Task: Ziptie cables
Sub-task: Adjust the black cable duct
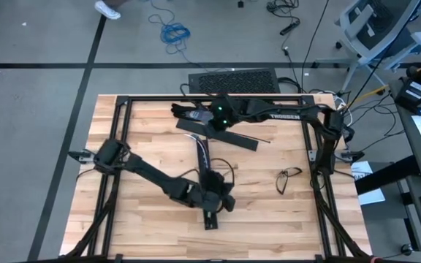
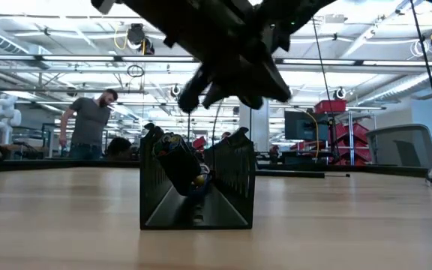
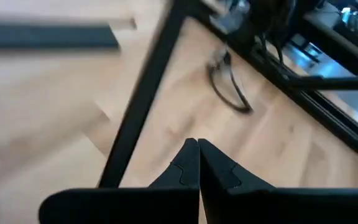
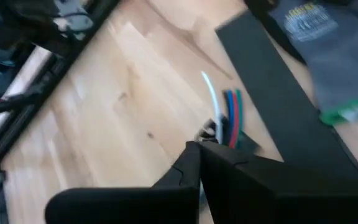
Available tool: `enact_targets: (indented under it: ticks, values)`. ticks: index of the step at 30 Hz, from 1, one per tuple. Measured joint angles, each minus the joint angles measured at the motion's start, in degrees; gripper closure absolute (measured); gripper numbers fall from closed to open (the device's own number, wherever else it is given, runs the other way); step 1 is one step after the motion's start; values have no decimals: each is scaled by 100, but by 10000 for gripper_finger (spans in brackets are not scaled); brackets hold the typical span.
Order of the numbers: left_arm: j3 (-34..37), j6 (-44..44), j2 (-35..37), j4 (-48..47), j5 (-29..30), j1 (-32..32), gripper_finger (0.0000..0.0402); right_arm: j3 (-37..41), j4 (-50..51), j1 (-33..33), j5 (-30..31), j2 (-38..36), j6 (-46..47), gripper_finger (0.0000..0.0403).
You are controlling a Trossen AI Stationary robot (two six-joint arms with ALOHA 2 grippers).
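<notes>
Nearest my low cam: black slotted duct (image 2: 197,187) end-on, something dark with colored bits inside, can't make out what. Arm above it is a silhouette, fingertips unreadable there. Left end effector (image 3: 197,163) fingers pressed together, empty, over the counter (image 1: 269,219) near the duct's front end; left wrist view is smeared. Right end effector (image 4: 199,167) also closed, holding nothing, near the back of the counter. Just past it the cables (image 4: 230,117), red, blue and green visible, lie beside a black strip (image 4: 272,93). Gray glove (image 4: 334,43) partly cut off.
</notes>
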State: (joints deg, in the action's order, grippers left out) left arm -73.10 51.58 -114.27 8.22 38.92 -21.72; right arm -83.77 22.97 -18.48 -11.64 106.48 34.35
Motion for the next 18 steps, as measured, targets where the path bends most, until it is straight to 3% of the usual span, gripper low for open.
enact_targets:
  ticks: [4, 10, 18]
  values:
    - [-30, 691, -411, -14, -495, -253, 401, -501, 301, -2, -241, 278, -85, 403]
    - [-30, 1722, -560, -167, -488, -620, 401, -1005, 553, 146, -1119, 840, -144, 403]
    - [-20, 2016, -562, -340, -330, -692, 401, -1343, 167, 622, -1101, 1560, -90, 403]
